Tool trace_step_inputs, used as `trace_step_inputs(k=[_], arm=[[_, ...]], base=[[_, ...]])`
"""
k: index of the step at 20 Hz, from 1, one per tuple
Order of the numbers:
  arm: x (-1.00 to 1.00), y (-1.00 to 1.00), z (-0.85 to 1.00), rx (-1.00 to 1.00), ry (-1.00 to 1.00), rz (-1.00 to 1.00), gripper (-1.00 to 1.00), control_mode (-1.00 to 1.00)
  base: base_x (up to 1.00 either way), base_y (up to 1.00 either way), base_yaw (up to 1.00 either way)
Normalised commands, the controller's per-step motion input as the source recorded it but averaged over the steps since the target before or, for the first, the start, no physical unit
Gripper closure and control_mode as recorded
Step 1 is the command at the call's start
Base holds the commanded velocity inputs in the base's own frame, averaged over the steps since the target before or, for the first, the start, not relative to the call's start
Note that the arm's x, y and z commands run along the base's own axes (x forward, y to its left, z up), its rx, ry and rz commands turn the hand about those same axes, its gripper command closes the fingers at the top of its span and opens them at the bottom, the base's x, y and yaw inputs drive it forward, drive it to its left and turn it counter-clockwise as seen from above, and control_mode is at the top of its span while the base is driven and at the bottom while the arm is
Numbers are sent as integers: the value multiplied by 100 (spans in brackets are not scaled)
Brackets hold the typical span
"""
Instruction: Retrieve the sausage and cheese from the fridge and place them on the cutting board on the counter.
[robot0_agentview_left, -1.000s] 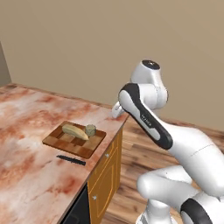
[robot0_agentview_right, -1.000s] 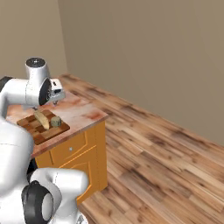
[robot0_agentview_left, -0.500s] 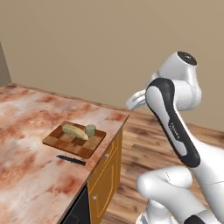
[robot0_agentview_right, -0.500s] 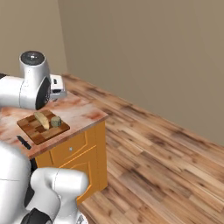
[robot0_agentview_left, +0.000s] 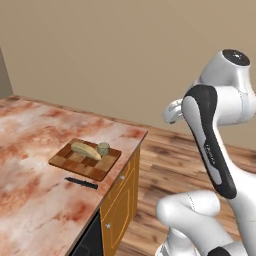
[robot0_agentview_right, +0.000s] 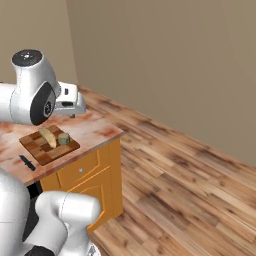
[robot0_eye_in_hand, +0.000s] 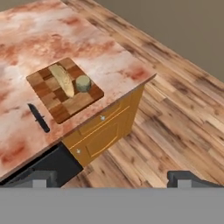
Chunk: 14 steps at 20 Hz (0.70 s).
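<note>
gripper (robot0_eye_in_hand: 112, 177) spread wide and empty, high off the cutting board (robot0_eye_in_hand: 65, 89) bearing two pale pieces.

Brown checkered cutting board (robot0_eye_in_hand: 65, 89) on reddish-pink marbled counter (robot0_eye_in_hand: 35, 39).

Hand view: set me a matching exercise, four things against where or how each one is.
Things:
1. board
2. knife
3. cabinet
4. hand

Places or states:
a. orange, under the counter
b. open, holding nothing
c. carries two food pieces
d. lies on bare counter beside the board

Pairs: 1-c, 2-d, 3-a, 4-b.
</note>
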Motion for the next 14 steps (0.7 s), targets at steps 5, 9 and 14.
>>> trace_step_inputs(k=[5, 9, 14], arm=[[-51, -25, 3, 0, 0, -13, -100, -100], [-36, -3, 11, 0, -1, -13, -100, -100], [-35, 0, 1, 0, -8, -10, -100, -100]], base=[[0, 0, 0], [0, 0, 0], [0, 0, 0]])
